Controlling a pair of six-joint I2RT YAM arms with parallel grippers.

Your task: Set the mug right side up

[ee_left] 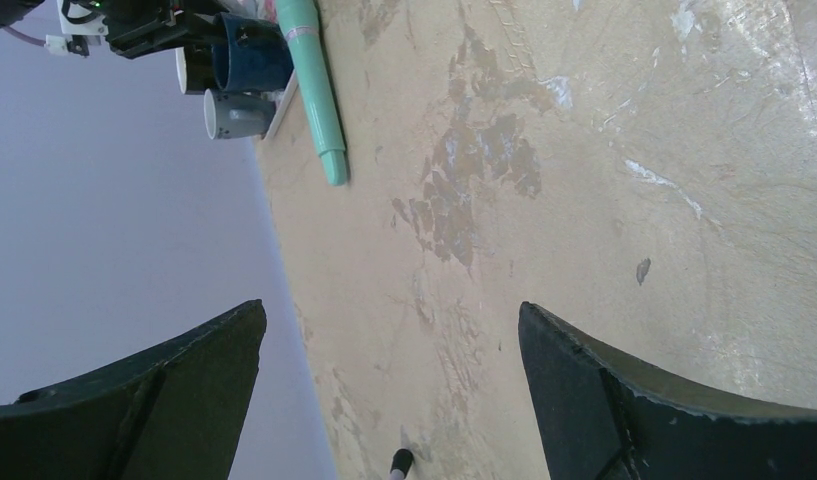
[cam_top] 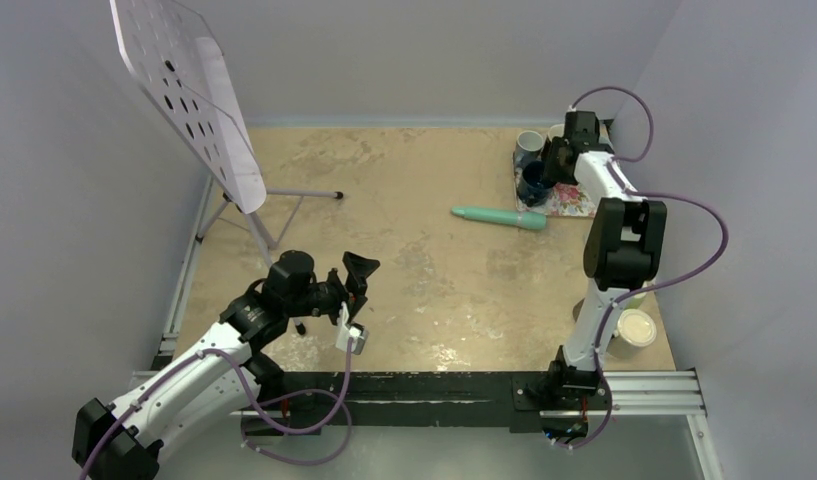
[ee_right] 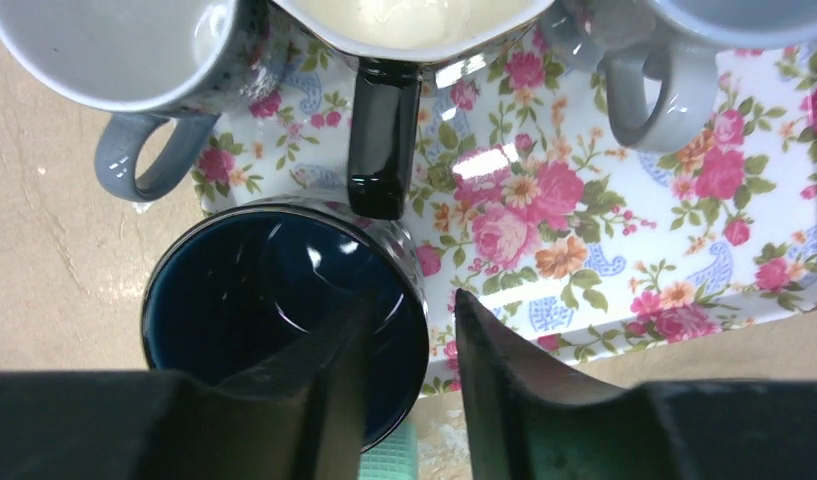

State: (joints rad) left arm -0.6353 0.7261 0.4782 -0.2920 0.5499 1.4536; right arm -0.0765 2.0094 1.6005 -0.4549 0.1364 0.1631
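Observation:
A dark blue mug (ee_right: 274, 300) stands upright, mouth up, on the near left corner of a floral tray (ee_right: 584, 250); it also shows in the top view (cam_top: 533, 185). My right gripper (ee_right: 414, 298) hovers over its rim at the far right of the table (cam_top: 552, 165). One finger is inside the mug and one outside, with a small gap to the rim on both sides. My left gripper (cam_top: 359, 270) is open and empty above the near left of the table, and its wrist view (ee_left: 392, 320) shows bare table between the fingers.
On the tray stand a grey mug (ee_right: 134, 60), a cream mug with a black handle (ee_right: 384, 130) and another grey mug (ee_right: 674, 80). A green tube (cam_top: 499, 216) lies just left of the tray. A perforated board on a stand (cam_top: 189, 90) is at far left. A cream container (cam_top: 634, 328) sits near right.

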